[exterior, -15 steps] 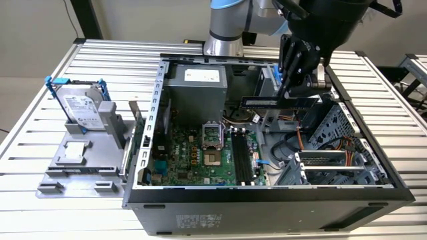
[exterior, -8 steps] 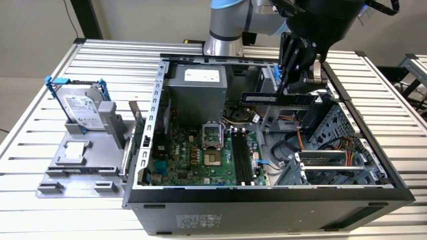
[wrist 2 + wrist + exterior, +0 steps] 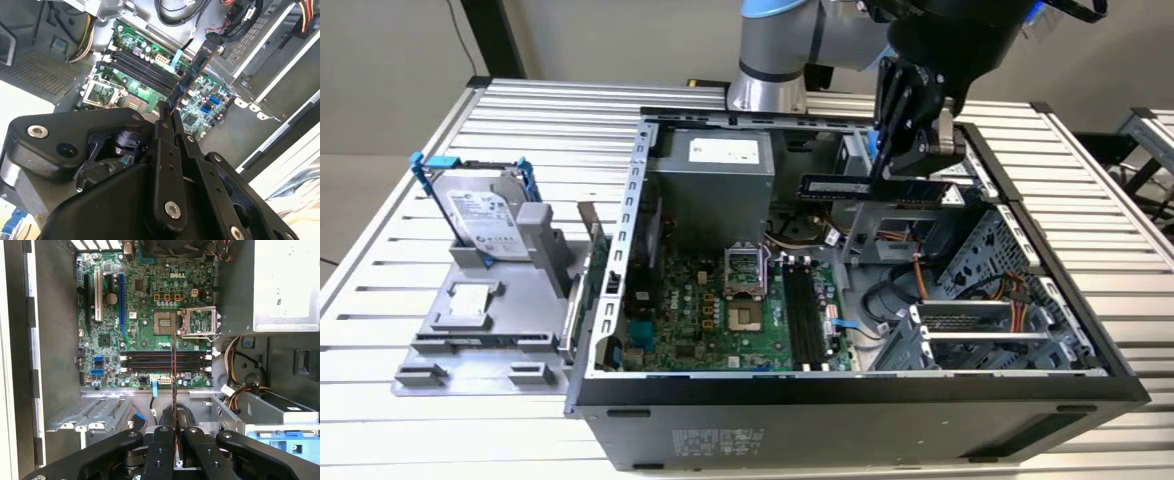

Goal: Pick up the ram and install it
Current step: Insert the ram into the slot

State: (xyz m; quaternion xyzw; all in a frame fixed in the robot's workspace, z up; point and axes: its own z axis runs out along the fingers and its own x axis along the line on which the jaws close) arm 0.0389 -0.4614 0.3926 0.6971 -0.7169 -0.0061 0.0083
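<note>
The ram (image 3: pixel 870 187) is a thin dark stick held level above the open computer case, over its far middle part. My gripper (image 3: pixel 909 172) is shut on it from above. In the first wrist view the ram (image 3: pixel 192 77) (image 3: pixel 173 385) shows edge-on, sticking out from between the black fingers (image 3: pixel 165 130) (image 3: pixel 161 440). Below it lie the long black memory slots (image 3: pixel 803 322) (image 3: pixel 146 71) (image 3: pixel 165 361) on the green motherboard (image 3: pixel 700 320). The stick hangs well above the slots, apart from them.
A silver hard drive (image 3: pixel 487 220) with blue rails stands on a grey holder (image 3: pixel 474 330) at the exterior view's left, outside the case. Inside the case are the grey power supply (image 3: pixel 720 172), the CPU socket (image 3: pixel 744 268), loose cables (image 3: pixel 907 290) and the metal drive cage (image 3: pixel 987 325).
</note>
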